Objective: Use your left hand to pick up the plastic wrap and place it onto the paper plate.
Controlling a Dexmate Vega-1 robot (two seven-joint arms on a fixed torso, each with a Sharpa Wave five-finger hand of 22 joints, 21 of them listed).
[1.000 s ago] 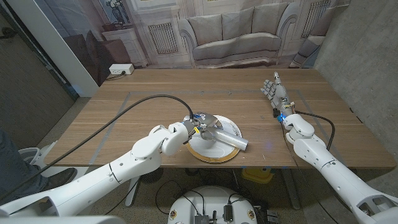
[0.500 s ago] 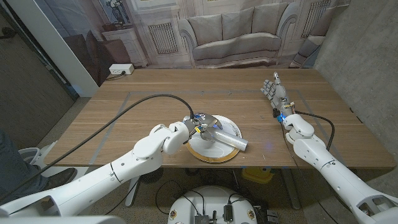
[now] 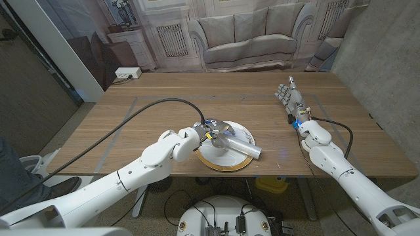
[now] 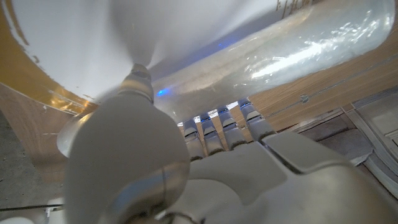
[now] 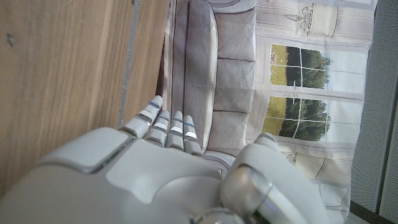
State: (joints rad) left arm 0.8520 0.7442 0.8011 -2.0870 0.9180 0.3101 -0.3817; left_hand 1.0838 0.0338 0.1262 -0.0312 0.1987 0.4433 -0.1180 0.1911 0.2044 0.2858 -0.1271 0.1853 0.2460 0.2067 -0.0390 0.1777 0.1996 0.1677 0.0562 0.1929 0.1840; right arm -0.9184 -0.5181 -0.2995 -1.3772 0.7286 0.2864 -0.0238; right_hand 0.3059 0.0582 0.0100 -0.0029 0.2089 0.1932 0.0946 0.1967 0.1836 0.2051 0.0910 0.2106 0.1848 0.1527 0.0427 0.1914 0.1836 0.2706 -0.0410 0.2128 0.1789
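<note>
The plastic wrap (image 3: 241,147), a clear shiny roll, lies slantwise across the paper plate (image 3: 223,166), a white plate with a gold rim near the table's front edge. Its far end sticks out past the plate's right rim. My left hand (image 3: 203,134) is letting go of the roll's near end over the plate's left side. In the left wrist view my fingers (image 4: 214,134) curl against the roll (image 4: 298,53), with the white plate (image 4: 74,43) behind it. My right hand (image 3: 289,97) stands at the table's right side with fingers stretched out and apart, holding nothing; the right wrist view shows it (image 5: 155,162) beside bare wood.
A black cable (image 3: 154,103) arcs over the table's left half to my left arm. A white power strip (image 3: 126,73) sits at the far left corner. A printed sofa backdrop (image 3: 246,36) stands behind the table's far edge.
</note>
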